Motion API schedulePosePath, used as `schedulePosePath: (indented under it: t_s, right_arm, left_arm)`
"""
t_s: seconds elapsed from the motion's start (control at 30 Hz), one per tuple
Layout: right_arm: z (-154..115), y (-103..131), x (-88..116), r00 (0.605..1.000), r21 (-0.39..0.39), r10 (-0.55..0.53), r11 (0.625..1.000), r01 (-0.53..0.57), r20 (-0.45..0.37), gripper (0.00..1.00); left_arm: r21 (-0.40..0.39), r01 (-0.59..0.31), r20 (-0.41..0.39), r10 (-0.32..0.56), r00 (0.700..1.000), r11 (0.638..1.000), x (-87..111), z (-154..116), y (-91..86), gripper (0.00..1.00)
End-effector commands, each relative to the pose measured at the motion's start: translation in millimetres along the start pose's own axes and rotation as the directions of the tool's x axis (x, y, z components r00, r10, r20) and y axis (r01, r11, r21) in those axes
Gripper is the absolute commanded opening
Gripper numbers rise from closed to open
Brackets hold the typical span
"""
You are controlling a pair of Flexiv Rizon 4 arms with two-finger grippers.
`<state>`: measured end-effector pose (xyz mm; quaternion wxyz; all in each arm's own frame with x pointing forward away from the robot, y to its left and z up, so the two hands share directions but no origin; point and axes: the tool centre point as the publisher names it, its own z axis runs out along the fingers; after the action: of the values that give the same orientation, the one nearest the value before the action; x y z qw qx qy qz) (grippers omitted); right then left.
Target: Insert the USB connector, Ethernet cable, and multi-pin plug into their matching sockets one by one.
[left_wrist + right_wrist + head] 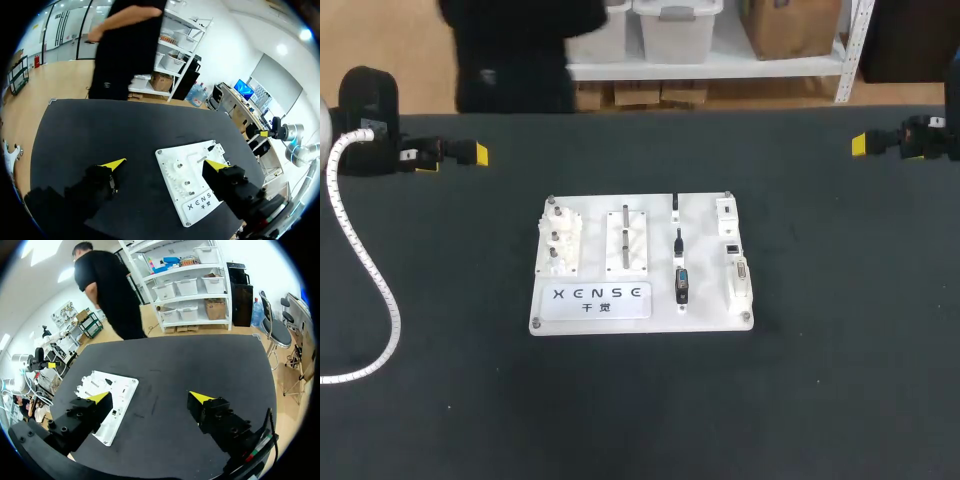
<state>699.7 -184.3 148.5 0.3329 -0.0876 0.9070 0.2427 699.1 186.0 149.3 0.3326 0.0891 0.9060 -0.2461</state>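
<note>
White board (705, 255) sits between left gripper (165, 164) and right gripper (149, 397) (both agape).

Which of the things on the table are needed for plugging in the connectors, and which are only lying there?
For the job: white board; three dark plugs in a column on it; sockets along its right edge.

Not for the job: peg block; slotted block. Both sit on the board's left half.
</note>
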Motion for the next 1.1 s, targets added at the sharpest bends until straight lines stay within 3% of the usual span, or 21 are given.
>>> schedulePosePath:
  t_s: [0.03,0.87,0.93,1.0,1.1]
  right_arm:
    - [0.0,0.1,-0.2,1.0,0.001,0.0,1.0,0.0,-0.001,1.0]
    - [0.0,0.1,-0.2,1.0,0.001,0.0,1.0,0.0,-0.001,1.0]
    - [0.0,0.1,-0.2,1.0,0.001,0.0,1.0,0.0,-0.001,1.0]
    - [0.0,0.1,-0.2,1.0,0.001,0.0,1.0,0.0,-0.001,1.0]
    - [0.0,0.1,-0.2,1.0,0.001,0.0,1.0,0.0,-0.001,1.0]
  left_arm:
    - [-0.007,0.001,-0.006,-0.001,1.0,1.0,-1.1,-0.1,-1.2,1.0]
    - [-0.007,0.001,-0.006,-0.001,1.0,1.0,-1.1,-0.1,-1.2,1.0]
    - [0.042,-0.143,-0.065,0.145,0.987,0.989,-3.6,3.4,-5.1,1.0]
    - [0.11,-0.287,-0.074,0.296,0.952,0.951,-4.8,5.4,-11.3,1.0]
    - [0.18,-0.516,-0.062,0.534,0.843,0.837,-1.1,7.9,-23.4,1.0]
